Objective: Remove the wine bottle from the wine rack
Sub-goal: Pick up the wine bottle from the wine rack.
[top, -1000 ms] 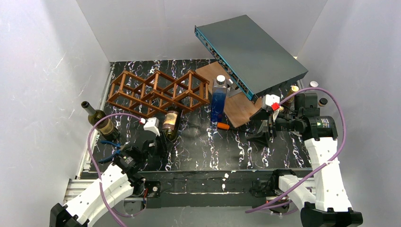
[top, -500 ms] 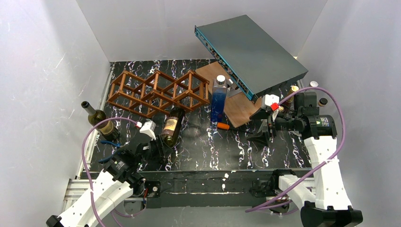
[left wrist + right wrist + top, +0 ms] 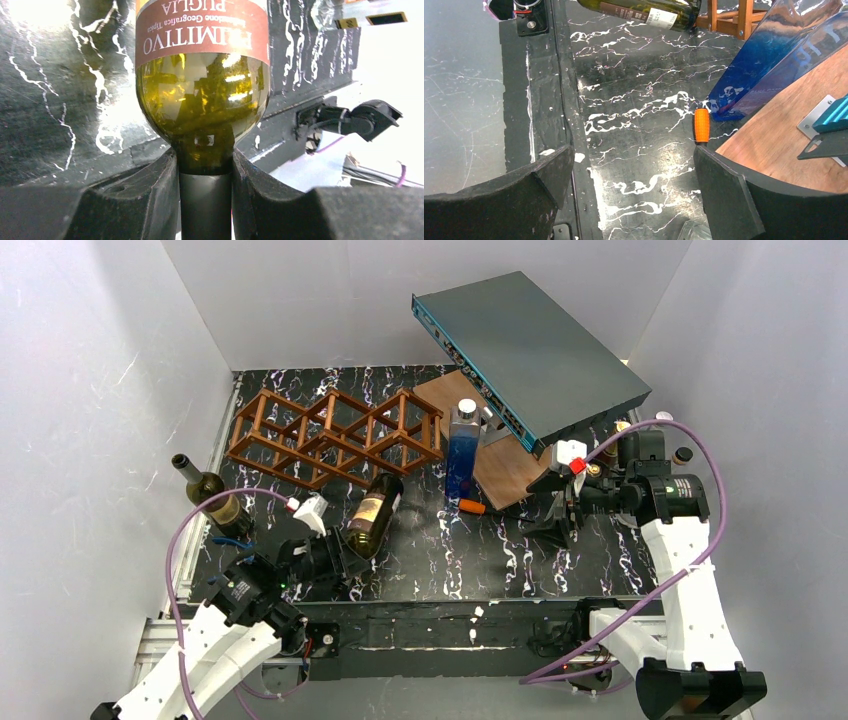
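Observation:
The wine bottle [image 3: 376, 511] is dark green glass with a reddish-brown label. It lies slanted on the black marbled table, its base close to the front edge of the wine rack [image 3: 335, 435], a reddish-brown lattice frame. My left gripper [image 3: 337, 551] is shut on the bottle's neck. In the left wrist view both fingers [image 3: 150, 195] press the dark neck capsule below the bottle [image 3: 202, 90] shoulder. My right gripper [image 3: 560, 508] hangs open over bare table near the wooden board, nothing between its fingers [image 3: 734, 195]. The right wrist view shows the bottle [image 3: 644, 12] and a rack corner [image 3: 729, 15] far off.
A second green bottle [image 3: 212, 495] stands tilted at the table's left edge. A blue bottle [image 3: 463, 450] and a small orange cylinder [image 3: 472, 506] sit mid-table beside the flat wooden board [image 3: 505, 475]. A dark teal-edged box [image 3: 530, 350] leans over the board. Small jars [image 3: 683, 454] stand far right.
My left arm has drawn back toward the near edge with the bottle. The bottle has slid nearer and its base has swung right. The right arm has barely shifted.

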`<move>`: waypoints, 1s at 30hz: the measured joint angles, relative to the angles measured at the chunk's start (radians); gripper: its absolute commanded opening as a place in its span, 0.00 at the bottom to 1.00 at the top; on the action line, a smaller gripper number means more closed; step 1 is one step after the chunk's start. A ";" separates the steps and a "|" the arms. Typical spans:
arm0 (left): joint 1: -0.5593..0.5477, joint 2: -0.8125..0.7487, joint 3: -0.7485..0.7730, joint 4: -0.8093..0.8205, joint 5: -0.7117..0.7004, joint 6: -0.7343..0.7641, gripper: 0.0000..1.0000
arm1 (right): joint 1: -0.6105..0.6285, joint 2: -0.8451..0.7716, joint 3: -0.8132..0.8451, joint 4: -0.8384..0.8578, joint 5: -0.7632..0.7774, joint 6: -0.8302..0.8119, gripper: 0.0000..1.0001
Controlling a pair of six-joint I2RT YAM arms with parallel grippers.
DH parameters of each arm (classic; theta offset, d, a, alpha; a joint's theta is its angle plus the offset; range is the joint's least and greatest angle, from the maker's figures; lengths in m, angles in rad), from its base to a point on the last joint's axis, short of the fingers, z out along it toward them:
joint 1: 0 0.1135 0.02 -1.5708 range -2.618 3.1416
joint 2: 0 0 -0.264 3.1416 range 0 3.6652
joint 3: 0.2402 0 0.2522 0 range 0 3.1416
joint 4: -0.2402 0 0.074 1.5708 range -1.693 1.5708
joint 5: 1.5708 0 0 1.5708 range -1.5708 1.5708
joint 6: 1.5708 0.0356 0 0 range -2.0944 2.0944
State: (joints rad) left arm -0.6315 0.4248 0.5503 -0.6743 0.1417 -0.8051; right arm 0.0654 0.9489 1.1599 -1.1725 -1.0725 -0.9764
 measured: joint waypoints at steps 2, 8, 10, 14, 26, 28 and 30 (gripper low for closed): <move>0.000 0.007 0.021 -0.015 0.025 -0.011 0.00 | 0.000 0.009 0.008 -0.008 0.000 -0.019 0.98; 0.000 0.060 0.066 -0.040 0.108 -0.047 0.00 | 0.008 0.034 0.031 -0.036 -0.002 -0.076 0.99; 0.000 0.092 0.080 -0.047 0.139 -0.056 0.00 | 0.018 0.040 0.040 -0.040 -0.004 -0.090 0.99; 0.000 0.151 0.106 -0.047 0.191 -0.069 0.00 | 0.068 0.049 0.051 -0.038 -0.008 -0.105 0.98; -0.001 0.349 0.253 -0.053 0.359 -0.092 0.00 | 0.509 0.133 0.063 0.156 0.145 0.054 0.98; -0.001 0.377 0.277 -0.063 0.386 -0.096 0.00 | 0.550 0.158 0.067 0.176 0.172 0.045 0.98; -0.001 0.403 0.299 -0.075 0.412 -0.100 0.00 | 0.593 0.185 0.069 0.204 0.200 0.022 0.99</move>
State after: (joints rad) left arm -0.6327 0.8280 0.8490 -0.7490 0.5537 -0.9054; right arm 0.6586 1.1343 1.2289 -0.9684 -0.8726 -0.9546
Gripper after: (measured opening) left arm 0.331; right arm 0.984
